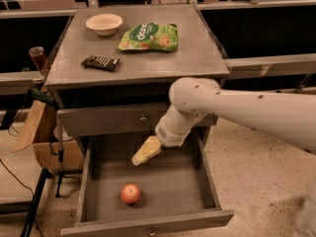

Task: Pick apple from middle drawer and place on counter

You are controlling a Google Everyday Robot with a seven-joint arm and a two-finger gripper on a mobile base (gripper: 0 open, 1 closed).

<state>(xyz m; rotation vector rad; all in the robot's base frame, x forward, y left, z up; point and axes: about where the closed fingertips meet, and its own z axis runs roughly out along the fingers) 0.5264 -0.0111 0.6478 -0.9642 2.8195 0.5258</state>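
- The apple (130,193) lies on the middle drawer (170,181) floor, at 7 o'clock from the gripper (146,151), clearly apart.
- The gripper hangs over the open drawer; spread or closed, I cannot tell.

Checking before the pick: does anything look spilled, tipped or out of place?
Nothing stands out. The apple sits alone in the open middle drawer. The bowl stands upright, and the chip bag and snack bar lie flat on the counter. The gripper hangs over the drawer, apart from the apple.

1 apple (130,193); 1 bowl (103,23); 1 chip bag (148,37); 1 bar (100,62); 1 pincer (138,158) over middle drawer (170,181)
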